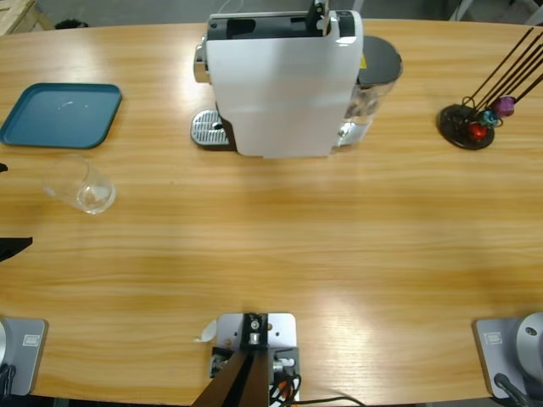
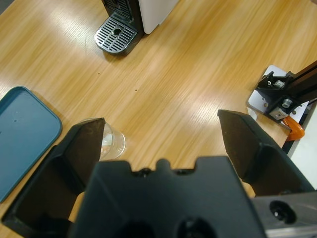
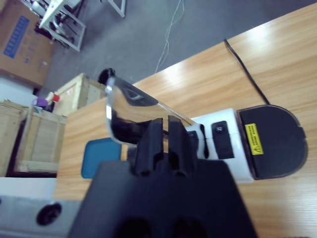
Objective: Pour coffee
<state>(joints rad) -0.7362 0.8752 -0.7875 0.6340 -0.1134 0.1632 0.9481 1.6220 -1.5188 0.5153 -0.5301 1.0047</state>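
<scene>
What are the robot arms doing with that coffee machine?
The right gripper is up at the white coffee machine's silver lever, jaws closed on nothing. The left gripper hangs open above the table, holding nothing, near an empty clear glass by the blue tray. No coffee shows.

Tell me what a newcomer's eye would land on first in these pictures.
First the big white coffee machine at the table's far middle, with the right gripper shut, empty, at its chrome lever. Next the blue tray far left, and the empty clear glass in front of it, beside the left gripper, whose jaws stand wide open.
</scene>
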